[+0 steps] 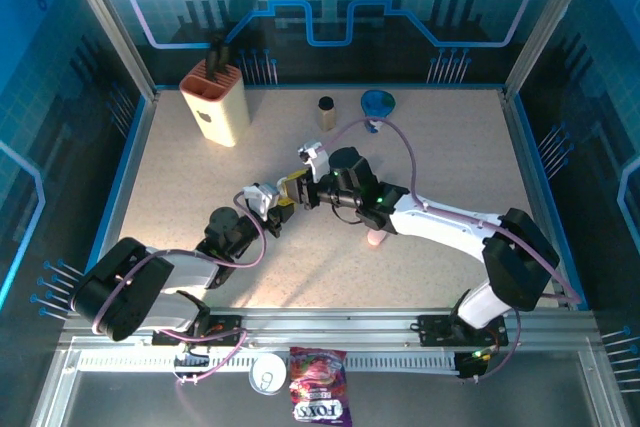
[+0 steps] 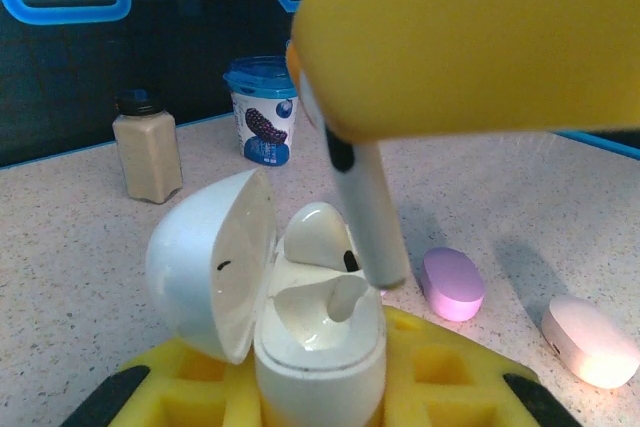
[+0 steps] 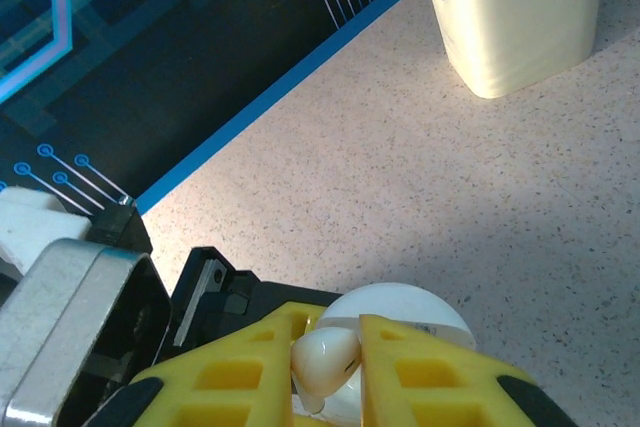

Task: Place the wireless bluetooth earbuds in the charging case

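The left tool [image 2: 320, 387] is clenched around the open white charging case [image 2: 300, 342], whose lid is hinged back to the tool's left. Just above it, the right tool [image 3: 333, 352] grips a white earbud [image 2: 368, 222] by its head, stem pointing down, tip at the case's rim.

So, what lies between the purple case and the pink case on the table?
Nothing; in the left wrist view, bare speckled table separates the purple case and the pink case.
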Motion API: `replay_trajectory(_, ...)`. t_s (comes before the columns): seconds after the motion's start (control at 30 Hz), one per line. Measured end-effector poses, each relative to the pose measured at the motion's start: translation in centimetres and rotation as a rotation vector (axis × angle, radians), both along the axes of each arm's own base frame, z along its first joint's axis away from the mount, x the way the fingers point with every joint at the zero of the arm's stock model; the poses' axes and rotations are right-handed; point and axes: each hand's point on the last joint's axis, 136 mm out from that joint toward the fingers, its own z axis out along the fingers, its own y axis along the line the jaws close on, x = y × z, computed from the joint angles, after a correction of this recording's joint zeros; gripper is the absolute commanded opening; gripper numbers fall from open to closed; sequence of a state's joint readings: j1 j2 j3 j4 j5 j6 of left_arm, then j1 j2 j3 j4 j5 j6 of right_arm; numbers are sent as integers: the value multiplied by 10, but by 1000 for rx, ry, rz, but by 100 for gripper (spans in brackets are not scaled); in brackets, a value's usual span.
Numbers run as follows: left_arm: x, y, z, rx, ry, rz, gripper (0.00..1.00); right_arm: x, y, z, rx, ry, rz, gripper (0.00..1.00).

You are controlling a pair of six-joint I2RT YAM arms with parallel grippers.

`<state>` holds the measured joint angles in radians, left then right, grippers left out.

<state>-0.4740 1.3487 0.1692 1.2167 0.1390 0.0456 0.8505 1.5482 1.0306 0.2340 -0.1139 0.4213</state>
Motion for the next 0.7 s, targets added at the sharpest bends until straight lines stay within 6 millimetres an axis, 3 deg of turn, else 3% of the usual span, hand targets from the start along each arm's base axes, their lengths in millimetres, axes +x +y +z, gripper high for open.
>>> replay_trajectory(0.7,-1,-1,1,-17,9,-6,0,9,-4,-18,-60,2,-44,19)
